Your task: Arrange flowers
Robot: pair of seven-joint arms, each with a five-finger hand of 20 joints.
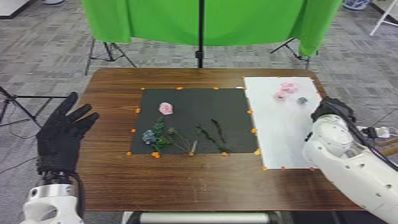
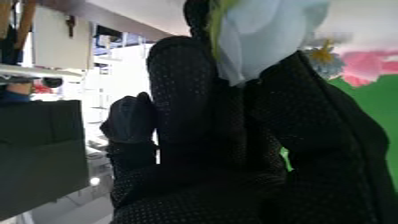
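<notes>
At the near side of the brown wooden table point(image 1: 187, 192), the two white arms come in. Along the near edge of the dark mat point(image 1: 182, 107) and the white sheet point(image 1: 282, 135) sit small orange pieces point(image 1: 155, 155). On the mat's near half lie the stems: a leafy green one point(image 1: 161, 137) with a pale blue flower point(image 1: 149, 136) against it, some thin brownish stems point(image 1: 182, 143) in the middle, and two dark green stems point(image 1: 218, 132) to the right. The left hand point(image 1: 59, 140) is open beside the table's left edge, fingers straight and spread, holding nothing. Across the table, the right hand point(image 1: 330, 107) is by the sheet's right edge; in the right wrist view its thumb and fingers are around a white flower point(image 2: 266, 35), not yet closed on it. A pink rose point(image 1: 166, 108) lies on the mat beyond the green stems. On the far part of the sheet are a grey-blue flower point(image 1: 302, 100) and, slightly farther, pink flowers point(image 1: 287, 89) close together. Past the table's far edge hangs a green cloth point(image 1: 151, 20), with a dark stand point(image 1: 201, 35) upright before it.
</notes>
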